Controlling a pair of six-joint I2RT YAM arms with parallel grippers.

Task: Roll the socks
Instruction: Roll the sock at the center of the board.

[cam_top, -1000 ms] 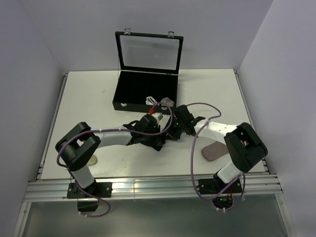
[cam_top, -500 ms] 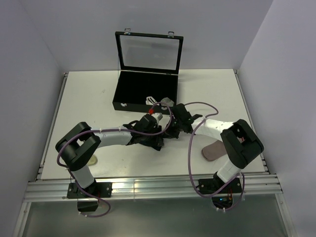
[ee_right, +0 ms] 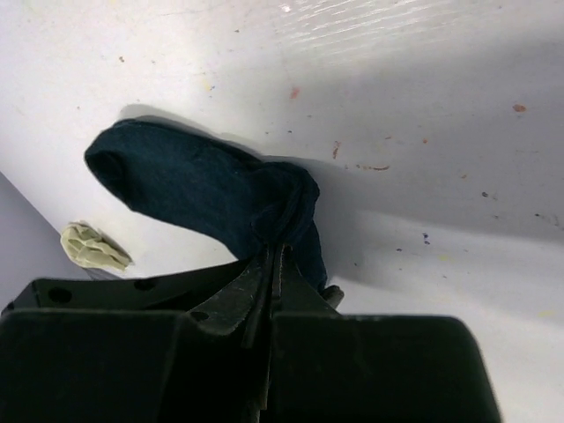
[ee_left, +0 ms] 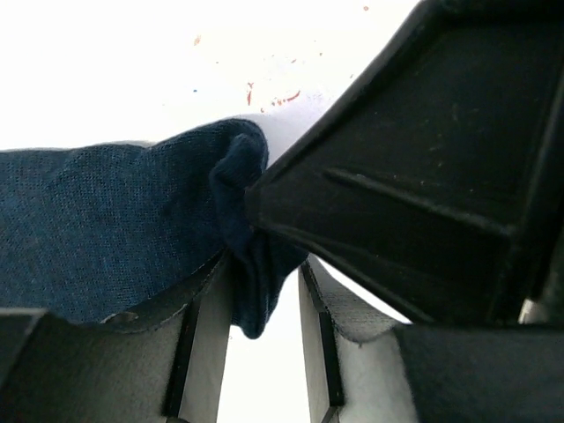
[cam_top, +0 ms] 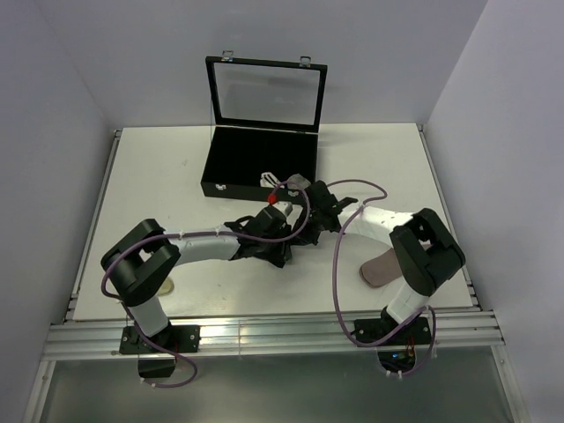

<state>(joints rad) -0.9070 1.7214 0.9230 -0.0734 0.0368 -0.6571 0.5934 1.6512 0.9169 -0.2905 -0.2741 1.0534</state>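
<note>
Seen from above, two robot arms meet at the centre of a white table (cam_top: 150, 176), just below an open black case (cam_top: 256, 163). In the right wrist view the right gripper (ee_right: 273, 257) is clenched tight on a bunched fold of a navy sock (ee_right: 194, 185), which stretches away toward the upper left of the frame. In the left wrist view the left gripper (ee_left: 264, 300) is released, its fingers parted, with a loose fold of the same sock hanging between them at lower centre.
</note>
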